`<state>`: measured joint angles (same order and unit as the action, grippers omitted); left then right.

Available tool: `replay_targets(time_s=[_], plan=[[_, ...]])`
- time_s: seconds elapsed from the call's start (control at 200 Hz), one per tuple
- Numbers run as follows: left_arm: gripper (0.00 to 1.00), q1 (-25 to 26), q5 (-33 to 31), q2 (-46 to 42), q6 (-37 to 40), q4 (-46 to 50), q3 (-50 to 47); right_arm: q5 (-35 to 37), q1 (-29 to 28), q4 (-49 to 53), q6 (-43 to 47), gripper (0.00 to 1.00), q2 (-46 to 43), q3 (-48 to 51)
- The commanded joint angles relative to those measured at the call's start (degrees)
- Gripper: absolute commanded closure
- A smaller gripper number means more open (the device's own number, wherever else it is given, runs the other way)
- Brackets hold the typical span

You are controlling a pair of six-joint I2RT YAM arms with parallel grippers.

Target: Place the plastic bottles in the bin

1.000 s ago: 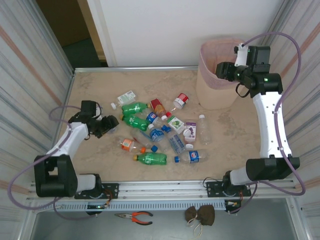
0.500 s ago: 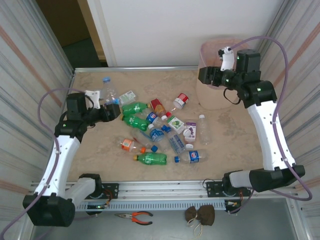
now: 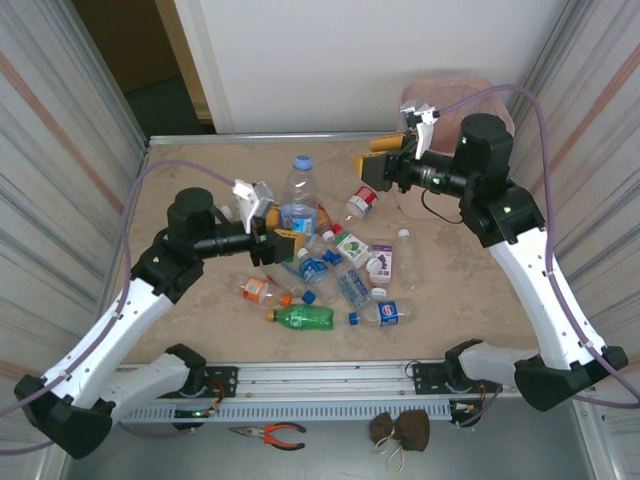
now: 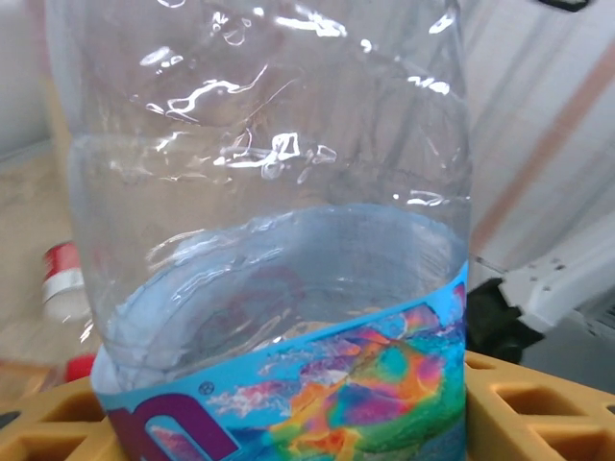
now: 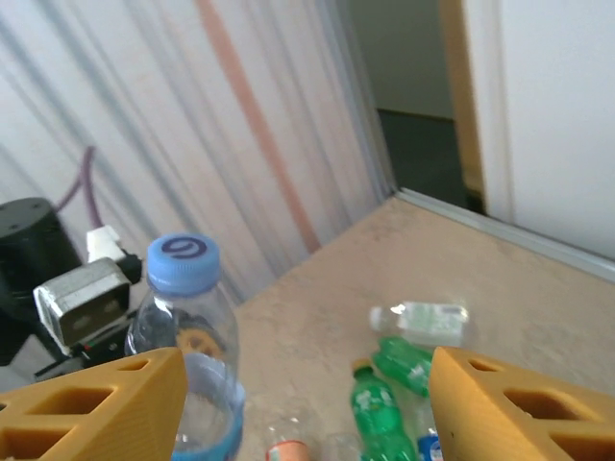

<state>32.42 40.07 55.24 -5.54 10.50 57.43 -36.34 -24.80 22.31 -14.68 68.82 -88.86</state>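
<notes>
While the left gripper [image 3: 283,226] grips a bottle [image 3: 298,193], carry it high toward the open, empty right gripper, which should take it and bring it to the bin [image 3: 445,87] at the far right corner.

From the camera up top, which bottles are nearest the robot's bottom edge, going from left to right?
orange bottle → green bottle → blue-label bottle. I left out a clear bottle that overlaps the first two.
</notes>
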Motion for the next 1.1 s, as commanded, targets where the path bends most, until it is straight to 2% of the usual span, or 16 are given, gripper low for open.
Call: replay_targets(time_s=[0.0, 0.115, 0.24, 0.366, 0.546, 0.726, 0.942, 1.092], plan=[[0.43, 3.88, 2.73, 1.09, 4.01, -4.00, 3.62, -6.23, -1.75, -7.88, -1.31, 0.31, -1.74, 0.09], [0.44, 7.33, 3.09, 2.01, 4.65, -5.94, 4.90, -10.34, -3.55, -10.09, -2.57, 0.24, -1.66, -0.79], [0.44, 9.25, 4.44, 3.07, 5.10, -7.19, 6.25, -14.68, -5.46, -9.91, -3.64, 0.23, -0.69, -3.05], [0.45, 9.72, 5.42, 3.56, 5.10, -7.94, 7.17, -15.24, -7.31, -9.52, -3.82, 0.24, -0.68, -3.76], [0.46, 9.89, 6.91, 4.32, 5.02, -8.46, 7.57, -14.52, -8.24, -8.77, -3.77, 0.34, -0.63, -3.99], [0.46, 10.25, 8.53, 4.97, 4.93, -8.70, 8.05, -13.49, -8.74, -7.24, -3.76, 0.37, 0.66, -5.33], [0.46, 10.38, 8.10, 4.97, 5.11, -8.90, 7.96, -13.95, -8.94, -7.07, -3.69, 0.56, 0.88, -5.40], [0.46, 10.32, 8.00, 4.98, 5.15, -9.18, 8.09, -14.02, -9.04, -6.95, -3.60, 0.60, 0.60, -5.27]])
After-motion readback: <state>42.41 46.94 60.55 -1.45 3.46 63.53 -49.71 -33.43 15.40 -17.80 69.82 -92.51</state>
